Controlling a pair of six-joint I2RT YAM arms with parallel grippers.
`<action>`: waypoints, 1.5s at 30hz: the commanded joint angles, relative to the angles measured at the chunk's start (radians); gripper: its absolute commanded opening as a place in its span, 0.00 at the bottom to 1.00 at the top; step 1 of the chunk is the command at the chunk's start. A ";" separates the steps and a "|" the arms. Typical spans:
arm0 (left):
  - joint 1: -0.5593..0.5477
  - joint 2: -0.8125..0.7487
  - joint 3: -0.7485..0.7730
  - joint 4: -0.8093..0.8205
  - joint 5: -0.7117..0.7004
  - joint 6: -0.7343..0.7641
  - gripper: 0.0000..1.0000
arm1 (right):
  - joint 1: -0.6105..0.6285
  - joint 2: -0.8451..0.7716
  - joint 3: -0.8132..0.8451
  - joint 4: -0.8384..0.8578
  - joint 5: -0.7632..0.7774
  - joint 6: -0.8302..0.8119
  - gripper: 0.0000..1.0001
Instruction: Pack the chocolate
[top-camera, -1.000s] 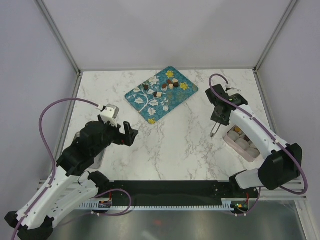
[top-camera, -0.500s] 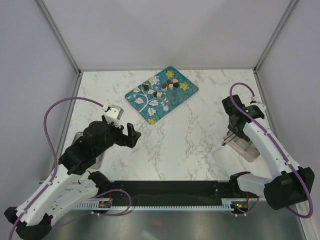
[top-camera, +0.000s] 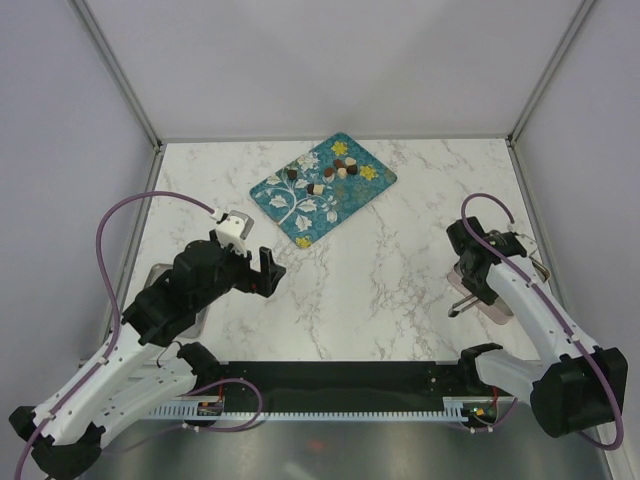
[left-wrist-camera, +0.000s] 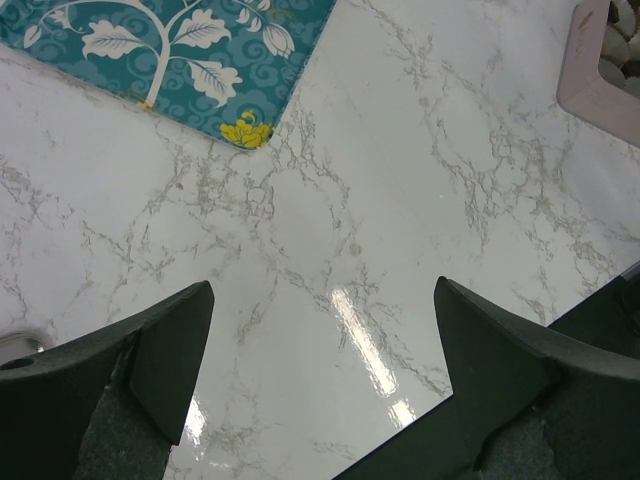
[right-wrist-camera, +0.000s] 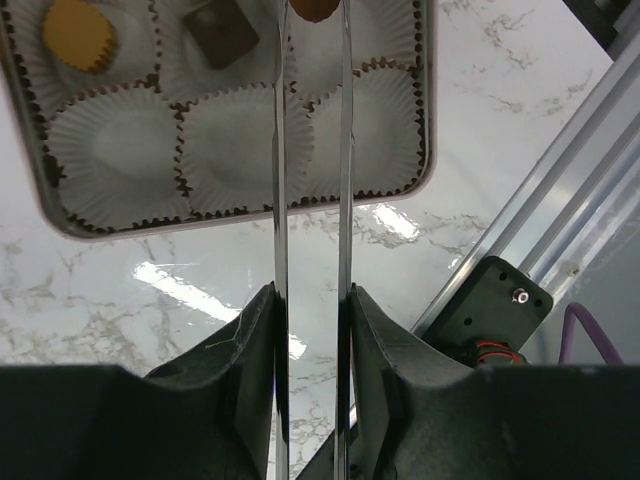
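Moving a short way toward the near side, my right arm has brought its claw (right-wrist-camera: 310, 300) above the box (right-wrist-camera: 431, 100) at the right edge. That claw is squeezed narrow on the tongs (right-wrist-camera: 279, 200), whose blades reach out over the box's white paper cups (right-wrist-camera: 120, 150). A brown piece of chocolate (right-wrist-camera: 315, 8) shows between the blade tips, at the very edge of the wrist view. Two more pieces lie in cups. Most pieces sit on the teal tray (top-camera: 300, 220) at the far side. My left claw (left-wrist-camera: 320, 330) hangs wide open above bare marble, near the tray's corner.
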 joint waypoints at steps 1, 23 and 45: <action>-0.008 0.000 -0.002 0.017 -0.008 -0.005 1.00 | -0.028 -0.035 -0.029 0.002 0.045 0.000 0.38; -0.011 0.008 0.000 0.016 -0.016 -0.005 1.00 | -0.098 -0.052 -0.073 0.068 -0.032 -0.074 0.44; -0.011 -0.043 -0.002 0.010 -0.064 -0.004 1.00 | -0.055 0.078 0.402 0.149 -0.185 -0.402 0.45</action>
